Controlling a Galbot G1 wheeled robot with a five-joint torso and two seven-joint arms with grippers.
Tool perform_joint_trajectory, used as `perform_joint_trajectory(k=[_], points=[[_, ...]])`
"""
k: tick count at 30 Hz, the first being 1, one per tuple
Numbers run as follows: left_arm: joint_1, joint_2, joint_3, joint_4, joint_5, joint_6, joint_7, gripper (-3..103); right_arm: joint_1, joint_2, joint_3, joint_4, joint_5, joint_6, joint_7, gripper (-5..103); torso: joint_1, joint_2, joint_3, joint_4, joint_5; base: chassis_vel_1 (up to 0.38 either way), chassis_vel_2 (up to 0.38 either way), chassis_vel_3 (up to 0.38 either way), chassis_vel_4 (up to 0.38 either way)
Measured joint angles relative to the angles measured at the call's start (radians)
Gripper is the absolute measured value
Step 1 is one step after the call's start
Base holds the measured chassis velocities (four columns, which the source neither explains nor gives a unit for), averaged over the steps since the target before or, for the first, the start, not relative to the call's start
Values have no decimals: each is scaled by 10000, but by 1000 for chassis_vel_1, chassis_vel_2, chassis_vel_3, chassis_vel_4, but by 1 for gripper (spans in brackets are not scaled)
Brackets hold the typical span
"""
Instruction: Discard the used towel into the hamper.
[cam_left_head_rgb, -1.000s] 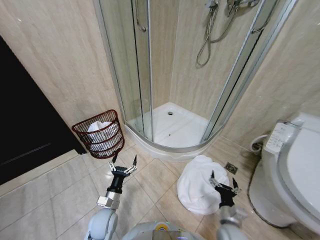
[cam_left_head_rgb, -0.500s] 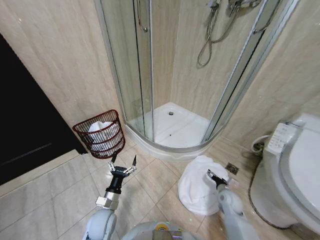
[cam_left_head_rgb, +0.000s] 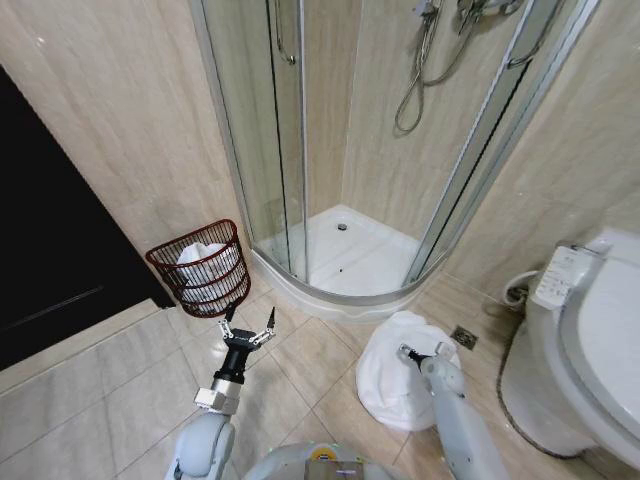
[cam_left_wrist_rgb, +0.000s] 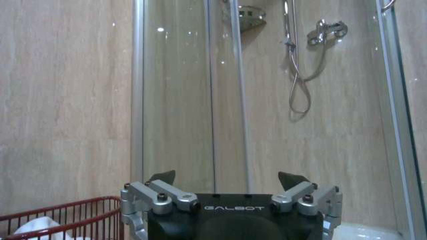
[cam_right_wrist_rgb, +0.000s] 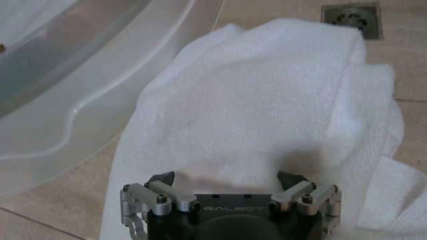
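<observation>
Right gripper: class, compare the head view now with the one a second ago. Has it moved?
Yes. The right gripper has moved forward and toward the robot's left, away from the toilet, and is now over the white towel on the floor, open.

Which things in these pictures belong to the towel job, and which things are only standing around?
Job: white towel on the floor tiles; hamper, already holding white cloth; right end effector, open above the towel.

Standing around: shower cabin; floor drain; toilet; left end effector, open, idle near the hamper.

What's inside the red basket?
The hamper holds something white and bunched, like a towel. Its bottom is hidden beneath that.
</observation>
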Motion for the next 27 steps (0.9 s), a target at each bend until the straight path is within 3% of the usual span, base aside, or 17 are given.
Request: perform_joint_trajectory(k=[6, 12, 15, 16, 18, 23, 25, 27], points=[[-47, -24, 8, -8, -23, 1, -6, 100, 89, -22, 60, -263, -18, 76, -264, 101, 0, 4, 1, 1, 1, 0, 0, 0, 0], [-69, -125, -22, -130, -46, 83, -63, 100, -40, -144, 119, -270, -35, 223, -551, 83, 0, 6, 2, 1, 1, 0, 0, 0, 0], [-35, -138, -22, -152, -65, 83, -63, 100, -75, -168, 126, -273, -36, 287, -588, 83, 0, 6, 3, 1, 1, 0, 0, 0, 0], [-23, -143, -28, -161, -101, 73, -58, 100, -89, -179, 139, -311, -77, 359, -662, 71, 0, 6, 3, 1, 0, 0, 0, 0, 0], [-19, -143, -33, -163, -128, 60, -53, 100, -91, -181, 147, -363, -134, 425, -718, 71, 0, 7, 3, 1, 0, 0, 0, 0, 0], [16, -139, -67, -228, -209, 41, -42, 100, -110, -185, 188, -602, -340, 684, -885, 59, 0, 7, 4, 1, 1, 0, 0, 0, 0], [62, -110, -89, -299, -233, 57, -43, 100, -172, -177, 222, -599, -337, 763, -902, 47, 0, 7, 4, 1, 1, 0, 0, 0, 0], [64, -107, -89, -306, -236, 58, -45, 100, -182, -174, 223, -586, -335, 777, -902, 47, 0, 7, 4, 1, 1, 0, 0, 0, 0]])
